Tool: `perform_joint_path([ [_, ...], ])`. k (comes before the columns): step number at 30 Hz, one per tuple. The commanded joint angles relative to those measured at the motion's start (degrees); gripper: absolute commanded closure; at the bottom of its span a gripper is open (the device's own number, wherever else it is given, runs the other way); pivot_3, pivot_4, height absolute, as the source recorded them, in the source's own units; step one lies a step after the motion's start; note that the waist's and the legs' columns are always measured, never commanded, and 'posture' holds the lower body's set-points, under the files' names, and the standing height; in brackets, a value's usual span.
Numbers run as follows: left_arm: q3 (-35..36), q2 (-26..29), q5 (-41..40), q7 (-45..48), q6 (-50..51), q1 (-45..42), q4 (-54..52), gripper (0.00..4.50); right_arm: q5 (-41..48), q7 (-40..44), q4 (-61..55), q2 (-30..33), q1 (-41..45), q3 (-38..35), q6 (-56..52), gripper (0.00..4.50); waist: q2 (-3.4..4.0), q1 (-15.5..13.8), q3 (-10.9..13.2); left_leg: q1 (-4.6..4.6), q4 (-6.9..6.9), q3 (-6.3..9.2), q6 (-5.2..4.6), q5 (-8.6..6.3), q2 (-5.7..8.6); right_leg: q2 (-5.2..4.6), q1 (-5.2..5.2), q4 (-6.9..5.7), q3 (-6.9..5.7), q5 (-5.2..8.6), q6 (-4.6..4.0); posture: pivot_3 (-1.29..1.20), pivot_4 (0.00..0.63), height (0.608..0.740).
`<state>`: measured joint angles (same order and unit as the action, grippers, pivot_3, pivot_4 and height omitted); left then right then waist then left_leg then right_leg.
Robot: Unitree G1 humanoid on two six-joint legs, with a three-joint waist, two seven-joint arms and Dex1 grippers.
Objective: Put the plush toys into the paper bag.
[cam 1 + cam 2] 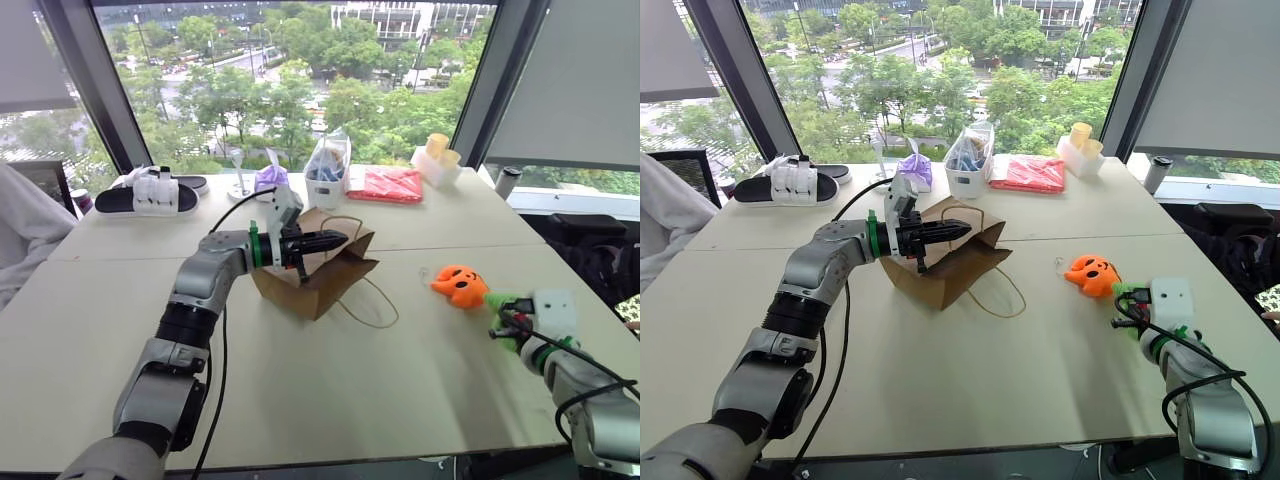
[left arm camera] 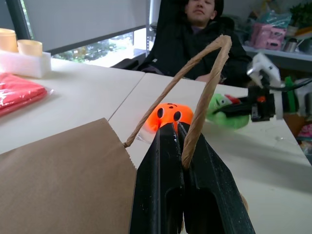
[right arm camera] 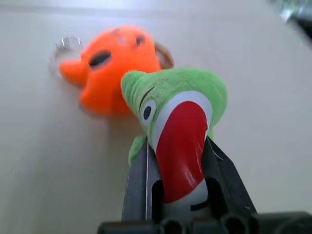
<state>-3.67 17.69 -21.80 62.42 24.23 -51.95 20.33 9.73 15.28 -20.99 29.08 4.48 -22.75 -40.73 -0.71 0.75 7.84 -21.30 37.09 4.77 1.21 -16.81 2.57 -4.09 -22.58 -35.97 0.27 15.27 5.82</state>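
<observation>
Near the middle of the table (image 1: 300,400), the left gripper (image 1: 335,240) is pinched tight on a twisted handle (image 2: 204,83) of the brown paper bag (image 1: 315,275), which lies tipped on its side. Toward the table's right edge sits the orange plush toy (image 1: 458,285). Just beside it, the right gripper (image 3: 178,161) has its fingers clamped around the green plush toy (image 3: 180,117).
</observation>
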Motion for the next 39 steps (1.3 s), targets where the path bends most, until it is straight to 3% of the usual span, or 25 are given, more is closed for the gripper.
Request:
perform_joint_path([
  [1,0.3,0.1,-0.2,1.1,-1.3,-2.4,0.3,4.5,6.4,8.0,-7.1,3.6,2.8,-1.4,4.2,4.47,-0.01,0.1,0.0,0.01,0.0,0.0,0.0,0.0,-0.01,0.03,0.0,0.01,0.0,0.0,0.01,0.0,0.15,0.74],
  [6,0.0,0.1,-0.1,3.0,-1.3,-4.1,2.2,4.5,17.3,18.9,-10.7,5.5,7.2,7.4,-0.6,4.47,-0.02,0.1,0.0,0.04,0.0,0.07,-0.03,-0.02,-0.23,0.27,0.06,0.03,0.0,0.0,0.0,0.0,0.15,0.74],
  [17,0.0,0.3,-1.6,6.1,1.9,-4.9,-0.4,4.5,9.5,23.8,10.3,-1.1,15.2,23.6,15.2,4.47,-0.04,0.0,0.0,-0.04,0.02,0.06,-0.03,-0.02,-0.2,0.28,-0.02,-0.03,0.13,0.0,0.0,0.0,0.15,0.74],
  [30,-0.9,1.4,-1.5,6.5,4.3,-3.2,-5.3,4.5,2.6,27.2,26.8,-7.8,27.0,31.2,26.4,4.47,-0.03,0.1,0.0,-0.05,-0.02,0.05,0.23,0.12,-0.21,0.33,-0.13,-0.06,0.31,0.0,-0.01,0.0,0.15,0.74],
  [39,-1.3,2.9,-1.4,7.0,2.7,-2.9,-4.2,4.5,0.5,27.8,22.9,-4.4,25.2,30.3,26.8,4.47,-0.03,0.0,0.0,-0.09,-0.02,0.05,0.24,0.12,-0.18,0.33,-0.17,-0.07,0.42,-0.01,-0.01,0.0,0.15,0.74],
])
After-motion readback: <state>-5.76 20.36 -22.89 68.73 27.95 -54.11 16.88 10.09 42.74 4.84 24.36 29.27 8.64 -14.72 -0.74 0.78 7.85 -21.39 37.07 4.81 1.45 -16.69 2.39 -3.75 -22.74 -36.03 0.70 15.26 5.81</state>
